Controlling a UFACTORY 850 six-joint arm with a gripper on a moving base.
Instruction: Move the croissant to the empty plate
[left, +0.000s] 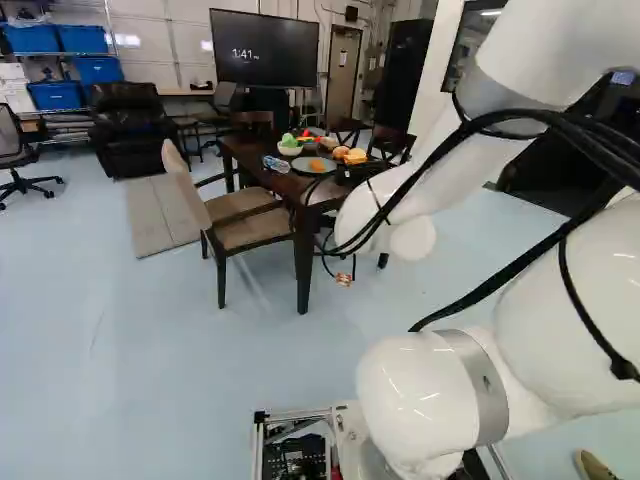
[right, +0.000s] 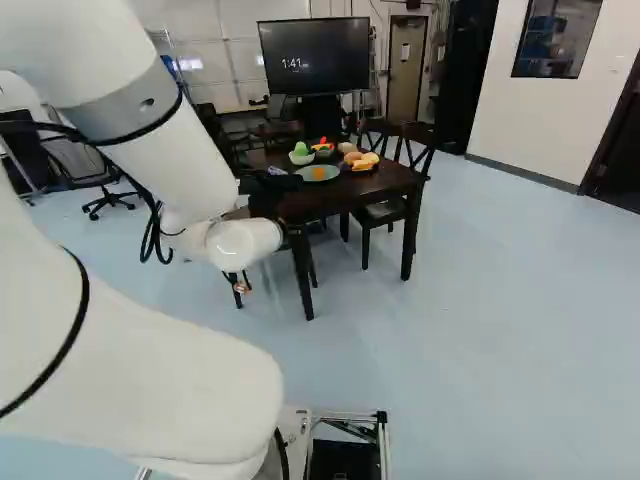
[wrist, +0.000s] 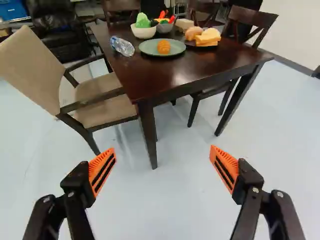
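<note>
Pale blue floor separated the base from the dark desk (wrist: 200, 70). An orange croissant-like item (wrist: 163, 46) lay on the green plate (wrist: 147, 48); whether placed there, unclear. End effector (wrist: 162, 167) gaped, well short.

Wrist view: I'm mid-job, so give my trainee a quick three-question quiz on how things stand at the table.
1. True or false: the jaws are shut on something.
2. What lies on the green plate? A) one orange food item B) a bottle C) nothing
3. Short answer: what shows between the jaws, the table or the floor?

Key: 1 false, they stand open and hold nothing; 2 A; 3 the floor, and the table stands ahead of them.
</note>
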